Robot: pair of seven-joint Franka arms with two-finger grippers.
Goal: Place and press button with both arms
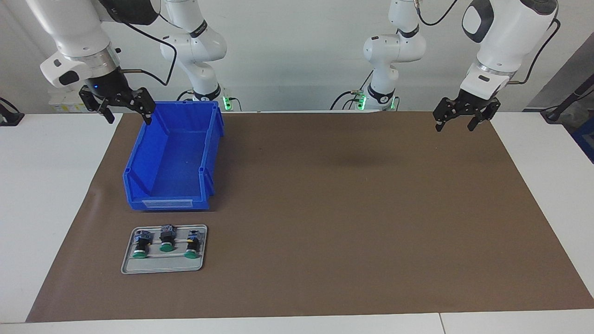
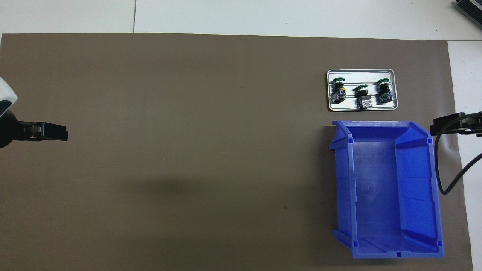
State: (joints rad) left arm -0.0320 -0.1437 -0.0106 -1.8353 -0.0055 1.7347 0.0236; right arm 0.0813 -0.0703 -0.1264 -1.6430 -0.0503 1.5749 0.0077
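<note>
Left fingers: spread wide, holding nothing.
Left gripper (image 1: 457, 121): up in the air over the brown mat's edge at the left arm's end of the table, waiting.
Right fingers: spread wide too, holding nothing.
Right gripper (image 1: 125, 113): up in the air just beside the blue bin's rim, at the bin's end nearest the tray.
Buttons: three with green caps, lying on their sides in a row on the tray, caps pointing away from the robots; one at the end (image 1: 139, 245), one in the middle (image 1: 166, 239), one at the other end (image 1: 191, 244).
Tray (image 1: 162, 266): grey, flat on the mat, farther from the robots than the bin, near it but not touching.
Blue bin (image 1: 153, 157): nothing seen inside, at the right arm's end of the table.
Brown mat (image 1: 352, 208): covers most of the white table (image 1: 41, 185).
</note>
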